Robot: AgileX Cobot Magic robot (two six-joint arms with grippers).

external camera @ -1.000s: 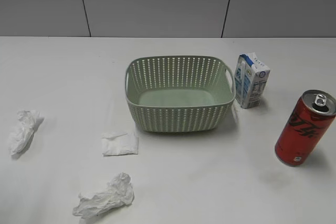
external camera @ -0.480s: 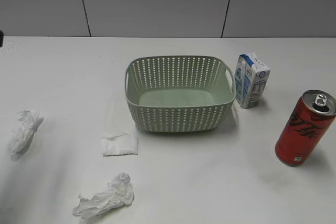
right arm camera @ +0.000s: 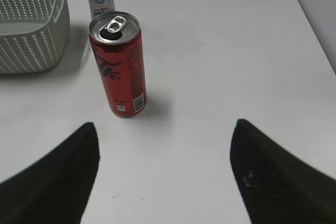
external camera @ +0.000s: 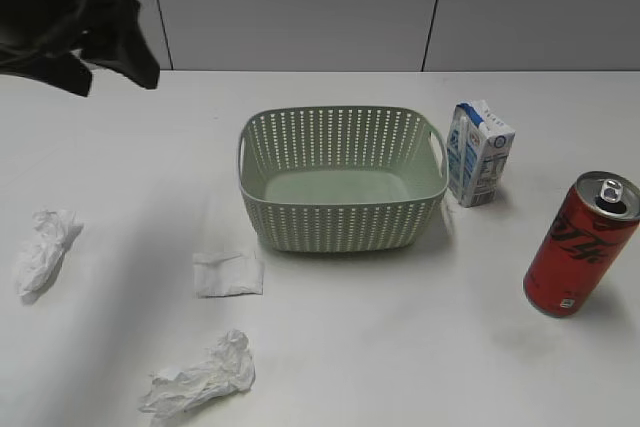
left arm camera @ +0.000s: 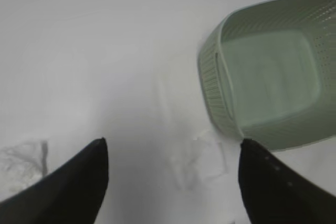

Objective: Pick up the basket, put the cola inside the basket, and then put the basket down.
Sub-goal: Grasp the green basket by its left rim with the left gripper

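The pale green basket stands upright and empty at the table's middle; it also shows in the left wrist view and the right wrist view. The red cola can stands upright at the right, apart from the basket, and shows in the right wrist view. My left gripper is open and empty, high at the far left, well away from the basket; its jaws hang over bare table and a flat tissue. My right gripper is open and empty, short of the can. It is out of the exterior view.
A blue-and-white carton stands between basket and can. A flat tissue lies in front of the basket's left corner. Crumpled tissues lie at the front and at the left.
My left arm has come into the exterior view at the top left, where only its edge showed before. Basket, can and carton have not moved.
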